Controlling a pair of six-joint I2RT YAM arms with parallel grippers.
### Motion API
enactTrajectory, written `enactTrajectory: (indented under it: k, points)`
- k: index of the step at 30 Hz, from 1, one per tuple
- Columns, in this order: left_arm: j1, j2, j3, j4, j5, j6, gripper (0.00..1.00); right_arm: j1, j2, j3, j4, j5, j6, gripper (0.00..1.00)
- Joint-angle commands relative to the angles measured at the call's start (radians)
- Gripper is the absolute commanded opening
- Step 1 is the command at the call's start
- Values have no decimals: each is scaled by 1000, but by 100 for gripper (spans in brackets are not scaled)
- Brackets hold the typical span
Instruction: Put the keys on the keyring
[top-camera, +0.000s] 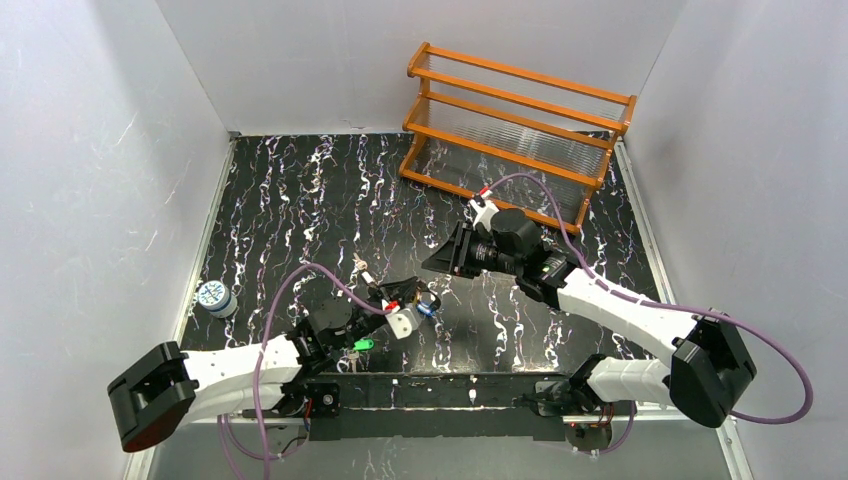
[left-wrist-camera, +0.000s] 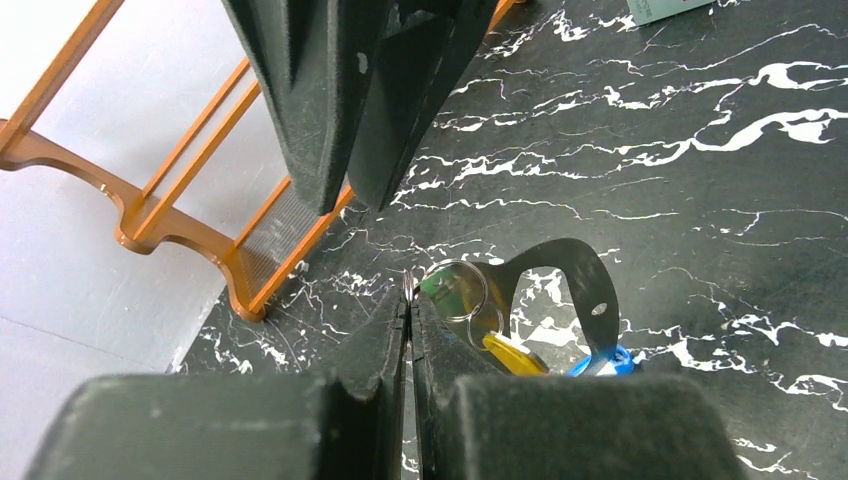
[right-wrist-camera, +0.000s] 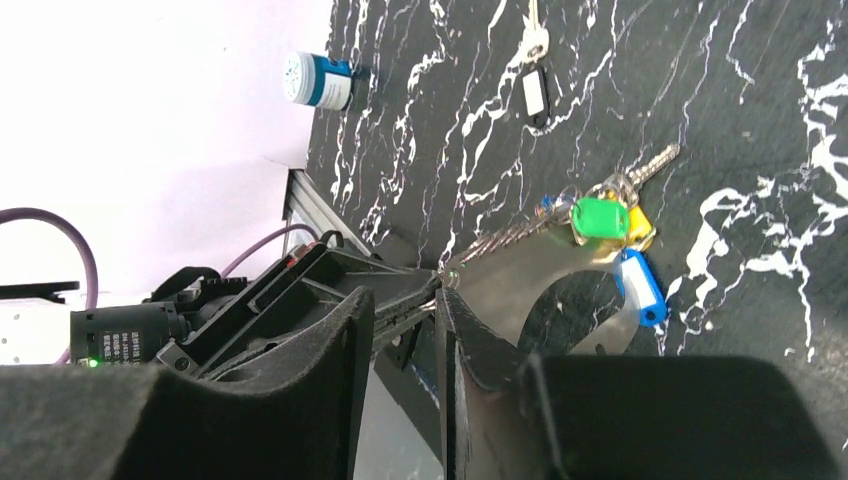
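Down at the near-middle of the black marbled table (top-camera: 300, 200), the left pincer (left-wrist-camera: 408, 300) has its fingers pressed flat together on the thin end of the keyring (right-wrist-camera: 510, 268). That's the long pale metal loop, and it looks dark and mirror-like from the left wrist cam. It sticks out from the fingertips over the table top. I can't tell if its far end touches down.

Bunched at the loop are the keys (right-wrist-camera: 610, 225): a green head, a yellow one tucked behind it and a blue tag (right-wrist-camera: 640, 288) just below. There's also a small round split ring and a bare silver blade poking away. Whether any of them are actually threaded on the loop, can't tell from these angles.

The right pincer (top-camera: 432, 263) points in from the rack side, straight at the left one, tips close to it. Its fingers stand part-way apart with a clear gap, right beside the loop's pinched end.

Two more lie apart from the bunch. A silver key with a dark tag (right-wrist-camera: 535, 90) is further out on the table, and a green-headed key (top-camera: 361, 345) is right beside the left arm. A small blue-and-white can (top-camera: 215, 298) sits at the left edge, with an orange wooden rack (top-camera: 520, 120) at the back right.
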Motion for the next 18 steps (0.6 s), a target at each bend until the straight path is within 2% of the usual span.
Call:
enactTrajectory:
  k: [1, 6, 11, 14, 18]
  points:
    - [-16, 3, -18, 65, -44, -54, 0, -15, 0, 11, -31, -27, 65, 38]
    - [-26, 45, -55, 143, -116, -263, 0, -30, -18, -10, -106, -19, 73, 38]
    - [-26, 154, -100, 321, -154, -448, 0, -51, -49, -62, -119, 1, 34, 39]
    - [-26, 214, -101, 376, -176, -477, 0, -65, -53, -70, -135, 4, -3, 39]
    - [-26, 225, -97, 390, -242, -430, 0, -76, -60, -64, -168, 24, -59, 39]
